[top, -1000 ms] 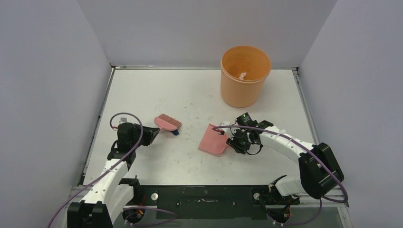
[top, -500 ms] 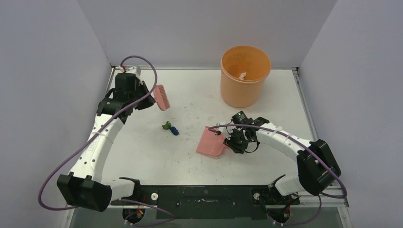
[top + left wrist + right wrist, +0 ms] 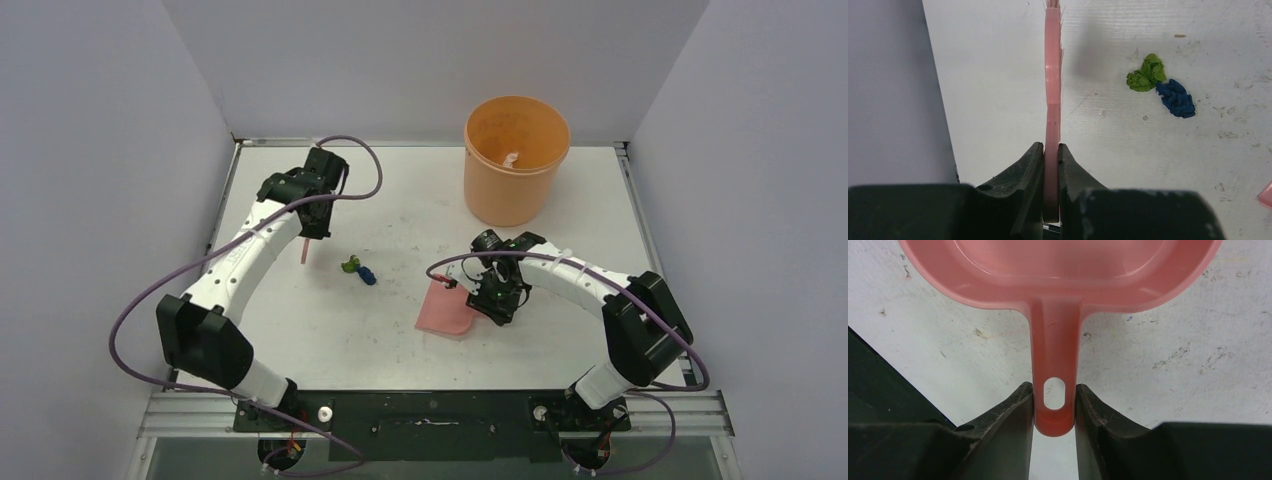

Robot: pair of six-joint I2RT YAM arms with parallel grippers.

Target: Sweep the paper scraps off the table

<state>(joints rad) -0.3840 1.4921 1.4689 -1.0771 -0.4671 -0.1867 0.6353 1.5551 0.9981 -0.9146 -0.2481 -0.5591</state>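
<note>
Two paper scraps lie on the white table: a green wad and a dark blue wad, also in the left wrist view as green and blue. My left gripper is shut on the pink brush, seen edge-on, held left of the wads. My right gripper is shut on the handle of the pink dustpan, which rests on the table right of the wads. A white scrap lies in the orange bucket.
The bucket stands at the back right. Grey walls close in the left, back and right sides. A black rail runs along the near edge.
My left arm moved slightly left and toward the back, turning the brush edge-on and lifting it left of the wads. The right gripper kept the dustpan in nearly the same place.
</note>
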